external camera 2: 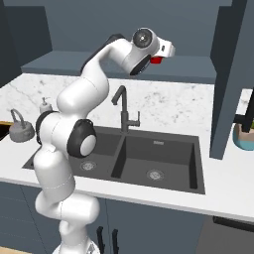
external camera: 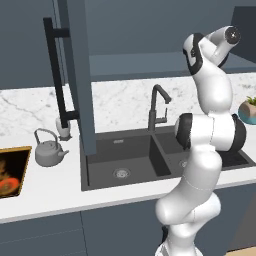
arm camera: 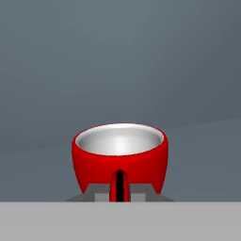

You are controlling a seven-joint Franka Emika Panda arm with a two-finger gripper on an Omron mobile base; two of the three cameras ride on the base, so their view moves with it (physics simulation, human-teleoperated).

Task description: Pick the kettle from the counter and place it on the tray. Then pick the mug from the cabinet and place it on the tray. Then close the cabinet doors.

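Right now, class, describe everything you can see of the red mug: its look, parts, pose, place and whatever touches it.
The mug is small, bright glossy red outside and white inside, and looks empty. It stands upright, its open mouth up, with its single handle turned toward the hand camera. It sits inside the dark slate-blue cabinet, on the inner shelf. The gripper is shut on it at the handle side, its tips at the mug's base. In the right base view a sliver of red shows just beyond the hand.

One squat grey metal kettle (external camera: 48,149), one small white soap bottle (external camera: 63,128) just behind it, one yellow-rimmed patterned tray (external camera: 14,171) left of kettle, one red mug (arm camera: 119,159), one black faucet (external camera: 157,106), one black double sink (external camera: 127,162), one potted plant (external camera: 248,110).
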